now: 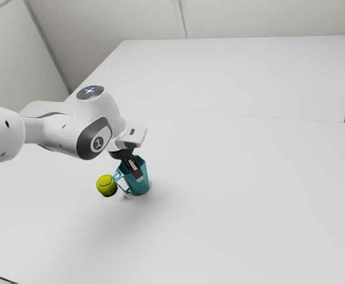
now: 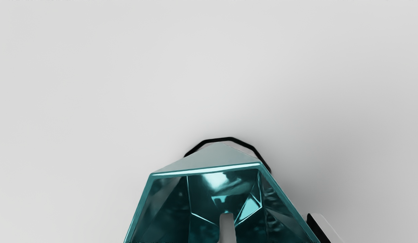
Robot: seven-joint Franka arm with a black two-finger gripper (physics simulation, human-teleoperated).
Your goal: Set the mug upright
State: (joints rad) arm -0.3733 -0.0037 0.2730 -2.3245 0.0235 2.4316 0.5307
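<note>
Gripper at the mouth of a teal mug that stands mouth up, or nearly so.

The black gripper (image 1: 139, 176) slants down to the mug (image 1: 138, 187), part of it within the mouth in the wrist view; whether it is apart, together or clamped on the wall, I cannot tell. The mug's long axis runs up from the table toward the tool, base down, though a slight lean is hard to rule out; any move out would likely need to follow that axis. The handle (image 1: 118, 176) points to the exterior view's left, toward a tennis ball (image 1: 106, 185) just beside it. Around them spreads the white table (image 1: 231, 195), with pale walls (image 1: 101, 18) behind.
</note>
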